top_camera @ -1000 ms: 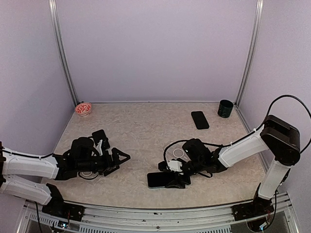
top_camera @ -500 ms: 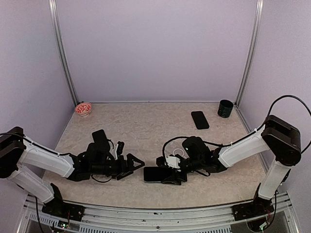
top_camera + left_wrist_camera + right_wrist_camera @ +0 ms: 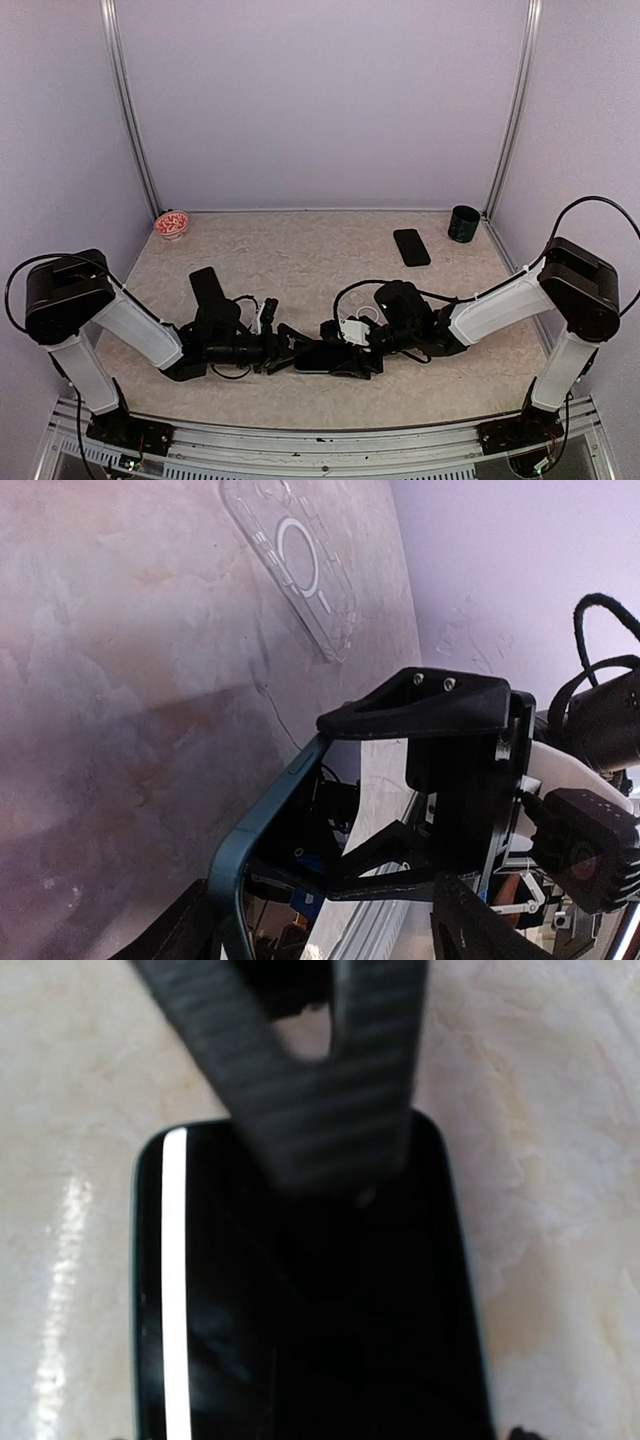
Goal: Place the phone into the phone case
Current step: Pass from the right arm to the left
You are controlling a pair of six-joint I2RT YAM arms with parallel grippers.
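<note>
Two arms met low over the tabletop [image 3: 300,255], their tips almost touching. The right gripper [image 3: 348,357] was clamped on its own end of the phone [image 3: 318,358] and held it out toward the left gripper [image 3: 285,348]. The left gripper's jaws stood wide apart around the phone's free end and did not grip it. The clear phone case [image 3: 300,575] lay flat just behind the right gripper, apart from the phone.

By my reading this was a handover or a two-handed regrasp, with the insertion itself not yet begun. The next move called for the left gripper to close squarely on the phone's edges, so that the right one could let go without the phone tipping.

The left wrist view showed the phone's teal rim, seemingly tilted off the tabletop, and the case's printed ring. The right wrist view gave just the dark screen beneath one finger [image 3: 320,1070]. The overhead view alone placed both arms.
</note>
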